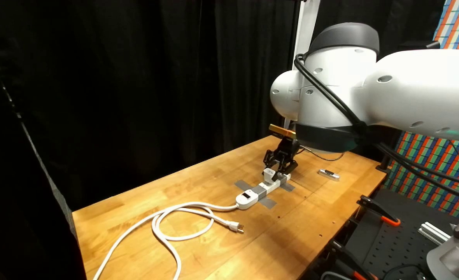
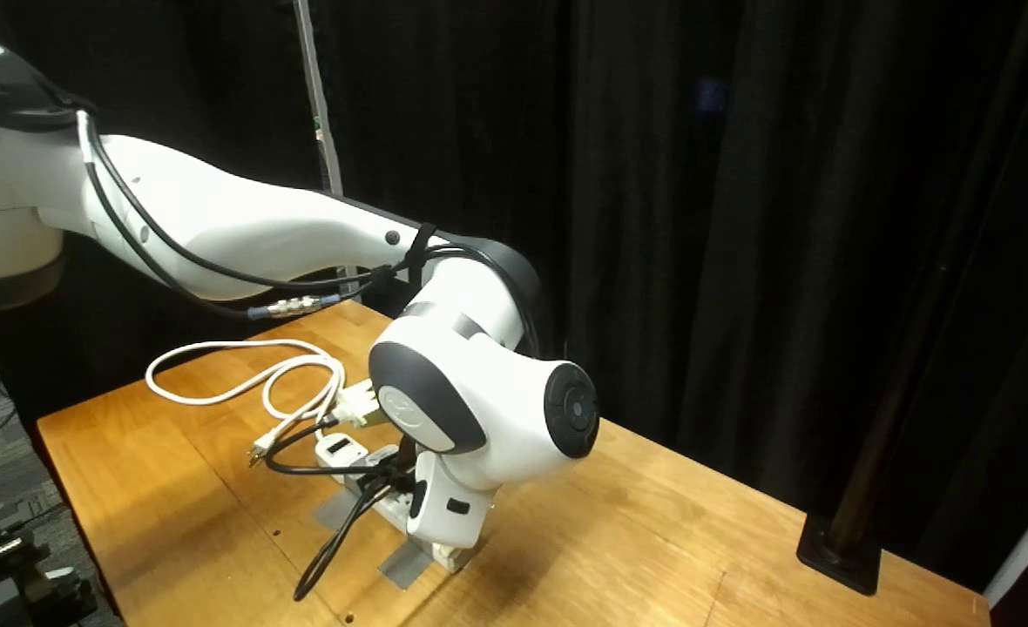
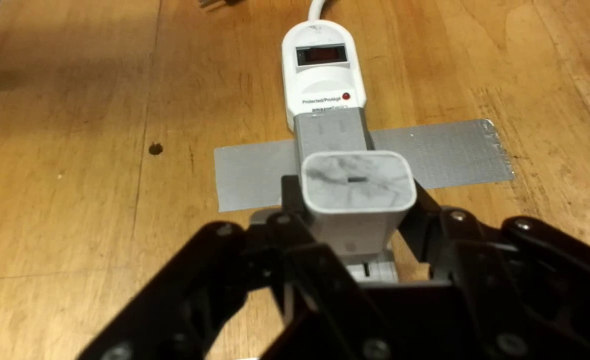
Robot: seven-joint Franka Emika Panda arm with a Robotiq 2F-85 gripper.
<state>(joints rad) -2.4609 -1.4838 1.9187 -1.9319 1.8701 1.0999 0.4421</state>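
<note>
Item under inspection: a white, round-cornered plastic charger block (image 3: 357, 197) with a grey-marbled end face, found just right of centre in the wrist view, above the white plastic power strip (image 3: 322, 80) that runs down from the top of that frame. The black two-fingered gripper (image 3: 356, 208) is closed on it, a finger against each short side. The base is masked, so whether the block is seated in the strip or clear of it cannot be told. Handling assessment: the block is judged light and rigid, with no give expected under the pads; the shell looks smooth and could slip or twist if pinched off centre, though it is unlikely to be fragile. Recommended hold: both short sides, at mid-height and square to them, leaving the marbled end uncovered. Grey adhesive tape (image 3: 440, 152) crosses the strip and runs onto the wooden counter (image 3: 75, 200), which should limit any shift under load.
</note>
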